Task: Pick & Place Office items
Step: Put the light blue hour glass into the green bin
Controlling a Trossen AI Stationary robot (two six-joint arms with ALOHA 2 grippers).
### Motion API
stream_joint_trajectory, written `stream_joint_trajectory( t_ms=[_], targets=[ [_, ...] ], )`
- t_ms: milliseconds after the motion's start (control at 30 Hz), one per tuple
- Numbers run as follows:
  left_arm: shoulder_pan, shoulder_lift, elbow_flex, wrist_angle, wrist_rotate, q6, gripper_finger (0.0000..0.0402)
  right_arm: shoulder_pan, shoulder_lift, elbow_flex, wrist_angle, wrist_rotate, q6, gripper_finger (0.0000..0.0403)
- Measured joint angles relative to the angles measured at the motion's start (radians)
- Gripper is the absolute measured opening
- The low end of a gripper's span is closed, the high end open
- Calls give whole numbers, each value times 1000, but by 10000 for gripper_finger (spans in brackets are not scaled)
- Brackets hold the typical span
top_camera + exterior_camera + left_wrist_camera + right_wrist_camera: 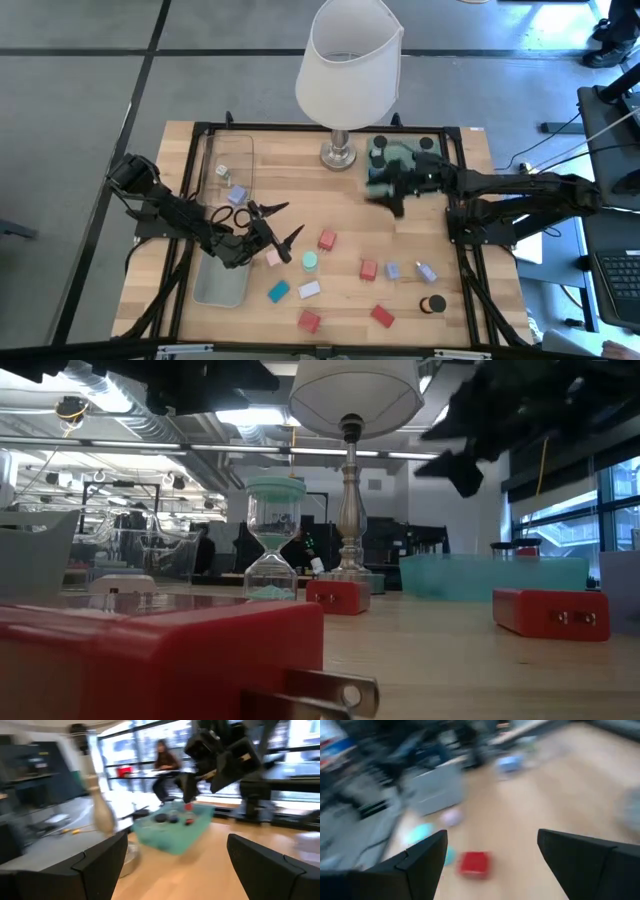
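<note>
Both arms are between grasps, by the look of it: the left tool [280, 228] hangs with its fingers spread and empty just beside the clear tray [222, 285], near a pink block [272, 257], while the right tool [388, 196] sits, fingers apart and holding nothing, just in front of the teal bin [400, 153] by the lamp [347, 65]. My reading is that the right arm is heading out for another piece and the left is about to choose one; the next move calls for each tool to drop squarely over a single block and close on its narrow sides. The office items lie scattered across the middle and front of the tabletop [470, 330]. Counting them in the high view: four red blocks, the nearest to the lamp at [327, 239], one teal block [278, 291], one mint cap [310, 261], one black cap [434, 304], and three pale lavender pieces, one at [309, 289]. Two more small pieces rest inside the tray, and several dark caps already sit in the bin, too crowded to count
</note>
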Motion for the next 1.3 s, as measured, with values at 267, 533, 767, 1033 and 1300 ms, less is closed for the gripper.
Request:
stream_joint_trajectory(
  t_ms=[267,533,767,1033,1300],
  targets=[
    [-1,0,0,-16,328,-3,340,361,70,0,185,247,-153,313],
    [-7,3,0,-180,711,-181,340,483,88,0,212,427,-188,313],
    [-15,64,0,-216,696,-192,342,487,88,0,210,433,-188,314],
    [2,138,1,-202,617,-186,343,487,88,0,192,433,-187,314],
    [50,191,1,-199,657,-263,343,487,88,0,176,433,-185,314]
  ],
)
